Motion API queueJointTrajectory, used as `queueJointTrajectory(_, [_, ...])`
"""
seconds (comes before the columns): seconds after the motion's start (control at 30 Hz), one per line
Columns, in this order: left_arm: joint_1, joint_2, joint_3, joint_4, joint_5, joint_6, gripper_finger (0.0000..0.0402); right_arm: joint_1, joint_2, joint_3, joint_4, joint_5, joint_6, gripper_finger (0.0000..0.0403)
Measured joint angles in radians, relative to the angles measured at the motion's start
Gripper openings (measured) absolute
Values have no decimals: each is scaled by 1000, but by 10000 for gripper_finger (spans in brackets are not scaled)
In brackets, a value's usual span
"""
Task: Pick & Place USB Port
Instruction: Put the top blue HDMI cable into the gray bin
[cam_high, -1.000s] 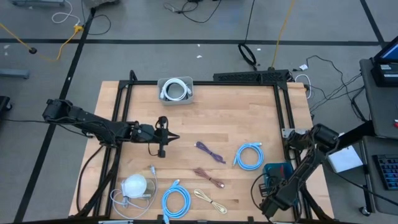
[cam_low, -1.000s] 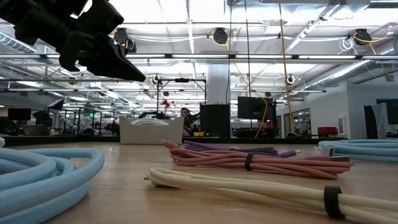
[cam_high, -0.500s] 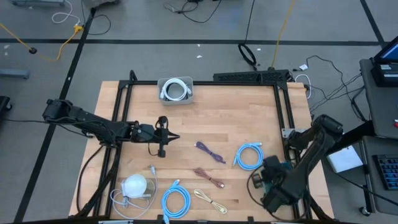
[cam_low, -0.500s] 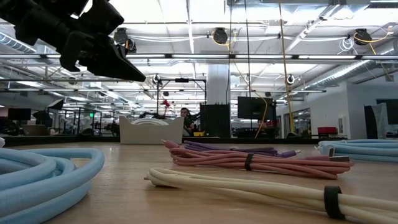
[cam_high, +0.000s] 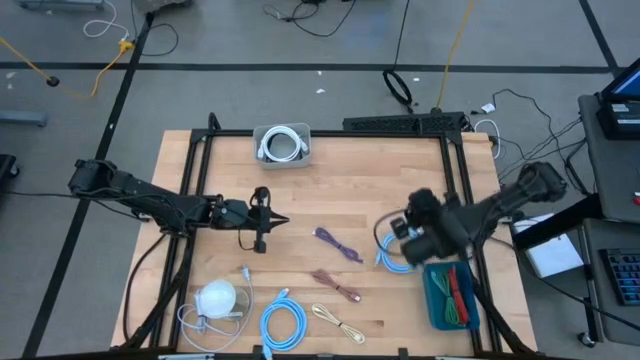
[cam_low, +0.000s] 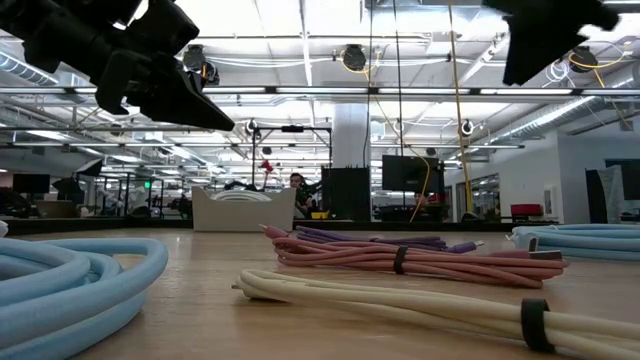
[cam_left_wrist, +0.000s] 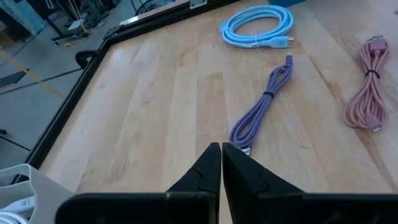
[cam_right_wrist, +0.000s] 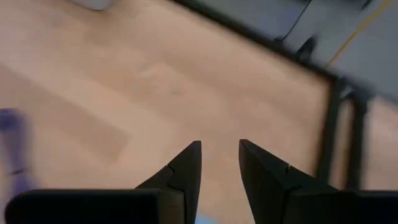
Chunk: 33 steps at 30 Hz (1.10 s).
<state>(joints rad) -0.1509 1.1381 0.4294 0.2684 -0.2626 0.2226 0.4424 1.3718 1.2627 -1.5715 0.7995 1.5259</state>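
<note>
Several coiled USB cables lie flat on the wooden table: purple (cam_high: 338, 244), pink (cam_high: 335, 285), cream (cam_high: 338, 323), a light blue one (cam_high: 283, 322) at the near edge and another light blue one (cam_high: 403, 252) to the right. My right gripper (cam_right_wrist: 220, 146) is open and empty. In the high view it (cam_high: 392, 235) hangs above that right-hand blue coil. My left gripper (cam_left_wrist: 221, 148) is shut and empty, held above the table left of the purple cable (cam_left_wrist: 264, 102), and shows at the top left of the low view (cam_low: 215, 120).
A blue bin (cam_high: 450, 295) holding red and green cables stands at the near right edge. A white bin (cam_high: 283, 145) with a white cable sits at the far edge. A white round object with its cord (cam_high: 215, 298) lies near left. Bare wood lies between the left gripper and the purple cable.
My right arm has swung up from the near right corner, where it hung over the blue bin, toward the table's middle and far side. It has turned at the wrist and now hangs above the right-hand light blue coil. The bin now shows uncovered.
</note>
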Motion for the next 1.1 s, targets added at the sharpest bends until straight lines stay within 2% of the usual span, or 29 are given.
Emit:
queueJointTrajectory(0.13, [0, 0, 0, 16, 0, 0, 21, -111, -27, -47, 28, 72, -310, 102])
queueJointTrajectory(0.23, [0, 0, 0, 22, 0, 0, 21, -141, -29, -85, 187, 64, -645, 102])
queueJointTrajectory(0.3, [0, 0, 0, 22, 0, -2, 21, -136, -29, -116, 325, -73, -859, 102])
queueJointTrajectory(0.37, [0, 0, 0, 22, 0, -8, 21, -132, -28, -147, 442, -256, -955, 102])
queueJointTrajectory(0.47, [0, 0, 0, 21, 0, -14, 21, -96, -10, -193, 495, -460, -959, 102])
queueJointTrajectory(0.6, [0, 0, 0, 21, 0, -19, 21, 3, 52, -231, 372, -561, -864, 102])
queueJointTrajectory(0.7, [2, 0, 0, 23, 0, -22, 21, 68, 130, -239, 180, -548, -784, 102])
queueJointTrajectory(0.8, [13, 0, 0, 29, 1, -26, 21, 109, 202, -239, 76, -497, -683, 103])
queueJointTrajectory(1.1, [35, 0, 0, 42, 36, -43, 21, 117, 291, -216, 115, -362, -621, 103])
